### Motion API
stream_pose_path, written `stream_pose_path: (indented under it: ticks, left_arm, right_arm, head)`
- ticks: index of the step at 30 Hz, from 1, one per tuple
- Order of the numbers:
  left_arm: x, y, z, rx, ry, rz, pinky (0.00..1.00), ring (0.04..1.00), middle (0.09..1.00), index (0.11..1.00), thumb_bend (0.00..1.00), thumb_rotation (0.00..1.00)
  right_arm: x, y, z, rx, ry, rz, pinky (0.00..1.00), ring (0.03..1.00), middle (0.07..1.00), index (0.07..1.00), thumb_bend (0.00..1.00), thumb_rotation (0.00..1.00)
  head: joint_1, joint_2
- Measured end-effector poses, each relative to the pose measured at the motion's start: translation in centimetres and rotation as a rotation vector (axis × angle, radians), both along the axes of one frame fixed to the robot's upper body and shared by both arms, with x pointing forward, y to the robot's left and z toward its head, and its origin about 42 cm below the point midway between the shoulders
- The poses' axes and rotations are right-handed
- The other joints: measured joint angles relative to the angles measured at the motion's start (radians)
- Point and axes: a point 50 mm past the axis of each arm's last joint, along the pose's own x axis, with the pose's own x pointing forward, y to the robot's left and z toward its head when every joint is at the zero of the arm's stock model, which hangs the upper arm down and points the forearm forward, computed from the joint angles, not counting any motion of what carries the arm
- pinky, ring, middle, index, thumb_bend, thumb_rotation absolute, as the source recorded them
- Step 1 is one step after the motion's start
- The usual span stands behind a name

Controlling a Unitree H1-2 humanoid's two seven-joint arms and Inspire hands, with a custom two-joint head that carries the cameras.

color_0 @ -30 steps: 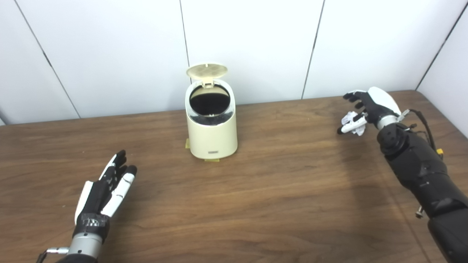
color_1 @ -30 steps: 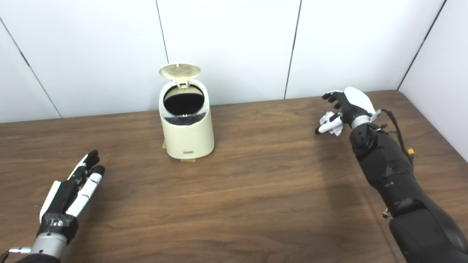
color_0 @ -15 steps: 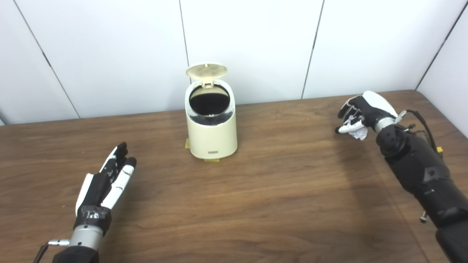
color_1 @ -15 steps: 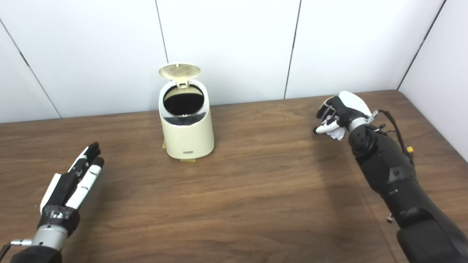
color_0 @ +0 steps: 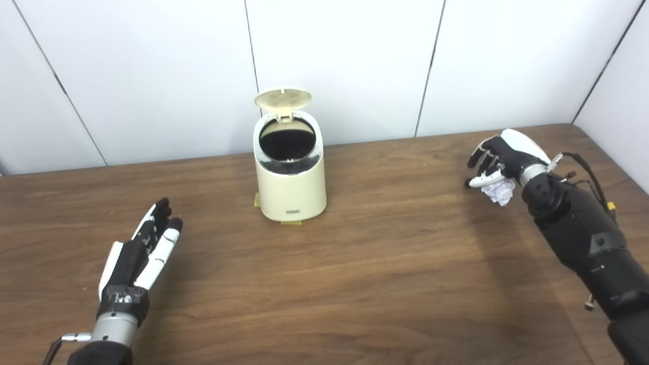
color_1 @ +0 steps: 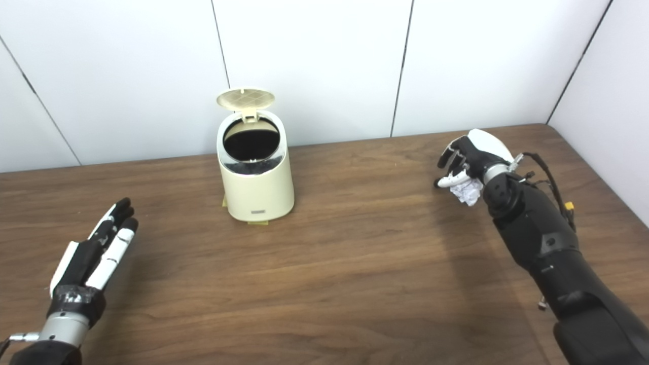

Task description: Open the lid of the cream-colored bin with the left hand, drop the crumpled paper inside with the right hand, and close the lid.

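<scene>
The cream-colored bin (color_0: 290, 187) stands at the back of the wooden table (color_0: 385, 263), a little left of centre. Its round lid (color_0: 283, 98) is tipped up and back, and the dark inside shows. My left hand (color_0: 139, 253) hovers at the front left, open, fingers straight and pointing toward the bin, well short of it. Far to the right of the bin, my right hand (color_0: 499, 157) has its fingers curled shut beside the white crumpled paper (color_0: 498, 191). The paper sticks out below the thumb.
White wall panels (color_0: 345, 61) run close behind the bin and turn a corner at the far right. A cable (color_0: 588, 170) loops off the right wrist. Bare wood lies between the bin and the right hand.
The right hand's fingers have closed, and the crumpled paper now shows under the thumb. The left hand has risen slightly. The view has shifted a little.
</scene>
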Motion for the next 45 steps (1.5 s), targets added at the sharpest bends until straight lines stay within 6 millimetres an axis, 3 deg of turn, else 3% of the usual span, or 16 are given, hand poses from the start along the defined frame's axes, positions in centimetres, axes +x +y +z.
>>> stream_pose_path:
  ticks: [7,14,20,24,25,26,27,29,33,35,36,37,39,41,43,45]
  left_arm:
    - [0.2,-0.4,0.1,-0.006,-0.005,-0.014,1.00,0.991,0.971,1.000,0.52,0.72]
    - [0.2,-0.5,0.1,-0.007,-0.005,-0.013,1.00,0.994,0.974,1.000,0.53,0.73]
    - [0.2,-0.8,0.0,-0.005,-0.003,-0.023,1.00,0.988,0.965,1.000,0.51,0.73]
    - [0.2,-1.0,0.0,-0.008,-0.002,-0.025,1.00,0.987,0.966,1.000,0.51,0.73]
    - [0.2,-1.0,0.0,-0.008,-0.002,-0.025,1.00,0.986,0.967,1.000,0.51,0.73]
    - [0.2,-1.0,0.0,-0.009,-0.002,-0.026,1.00,0.985,0.967,1.000,0.51,0.73]
    - [0.2,-1.1,0.0,-0.010,-0.002,-0.027,1.00,0.985,0.967,1.000,0.51,0.73]
    - [0.2,-1.2,0.0,-0.011,-0.002,-0.028,1.00,0.982,0.967,1.000,0.51,0.72]
    - [0.2,-1.2,-0.2,-0.011,0.000,-0.028,1.00,0.974,0.958,1.000,0.52,0.73]
    - [0.3,-1.1,-0.5,-0.013,0.009,-0.023,1.00,0.978,0.961,1.000,0.52,0.73]
    - [0.3,-1.1,-0.7,-0.014,0.014,-0.022,1.00,0.979,0.961,1.000,0.52,0.74]
    - [0.4,-1.1,-0.8,-0.016,0.020,-0.020,1.00,0.975,0.961,1.000,0.52,0.74]
    - [0.4,-1.2,-0.9,-0.018,0.018,-0.022,1.00,0.972,0.961,1.000,0.52,0.74]
    - [0.4,-1.3,-0.9,-0.020,0.017,-0.021,1.00,0.973,0.963,1.000,0.52,0.75]
    - [0.4,-1.3,-0.9,-0.019,0.016,-0.019,1.00,0.974,0.965,1.000,0.53,0.75]
    - [0.4,-1.3,-0.9,-0.019,0.015,-0.018,1.00,0.976,0.967,1.000,0.53,0.75]
  right_arm:
    - [-0.4,-0.3,0.0,0.012,-0.069,0.002,0.39,0.387,0.485,0.534,0.51,0.00]
    - [-0.4,-0.3,0.7,0.030,-0.162,0.021,0.35,0.365,0.481,0.556,0.51,0.00]
    - [-0.4,0.0,1.5,0.029,-0.267,0.048,0.40,0.374,0.489,0.547,0.51,0.00]
    - [-0.4,-0.4,1.5,0.036,-0.309,0.037,0.47,0.410,0.497,0.538,0.52,0.00]
    - [-0.4,-0.3,1.7,0.036,-0.313,0.043,0.49,0.481,0.487,0.528,0.52,0.00]
    - [-0.5,-0.2,1.9,0.035,-0.317,0.048,0.51,0.547,0.579,0.614,0.73,0.03]
    - [-0.6,-0.1,2.3,0.033,-0.315,0.056,0.53,0.579,0.619,0.650,0.81,0.05]
    - [-0.9,0.2,3.0,0.014,-0.292,0.053,0.57,0.654,0.695,0.713,0.89,0.12]
    - [-1.3,-0.5,3.6,-0.007,-0.151,-0.009,0.63,0.734,0.771,0.771,0.97,0.15]
    - [-1.6,-1.0,3.7,-0.014,-0.101,-0.042,0.40,0.561,0.613,0.791,1.00,0.15]
    - [-1.9,-1.0,3.7,-0.019,-0.089,-0.050,0.37,0.536,0.592,0.794,1.00,0.15]
    - [-2.1,-0.8,3.8,-0.024,-0.074,-0.053,0.31,0.450,0.519,0.807,1.00,0.15]
    - [-2.3,-0.5,3.7,-0.035,-0.037,-0.055,0.28,0.398,0.481,0.823,1.00,0.17]
    - [-2.4,-0.3,3.6,-0.052,0.007,-0.058,0.61,0.746,0.791,0.851,1.00,0.20]
    - [-2.6,-0.3,3.6,-0.072,0.047,-0.052,0.70,0.830,0.865,0.858,1.00,0.20]
    - [-2.7,-0.2,3.6,-0.092,0.074,-0.045,0.72,0.842,0.882,0.859,1.00,0.21]
  head:
    - [0.005,0.000]
    - [0.006,-0.008]
    - [0.002,-0.012]
    - [-0.002,-0.011]
    - [-0.002,-0.011]
    - [-0.002,-0.011]
    - [-0.003,-0.011]
    - [-0.008,-0.011]
    - [-0.011,-0.012]
    - [-0.012,-0.014]
    - [-0.012,-0.012]
    - [-0.012,-0.012]
    - [-0.011,-0.014]
    - [-0.012,-0.018]
    - [-0.012,-0.018]
    - [-0.017,-0.021]
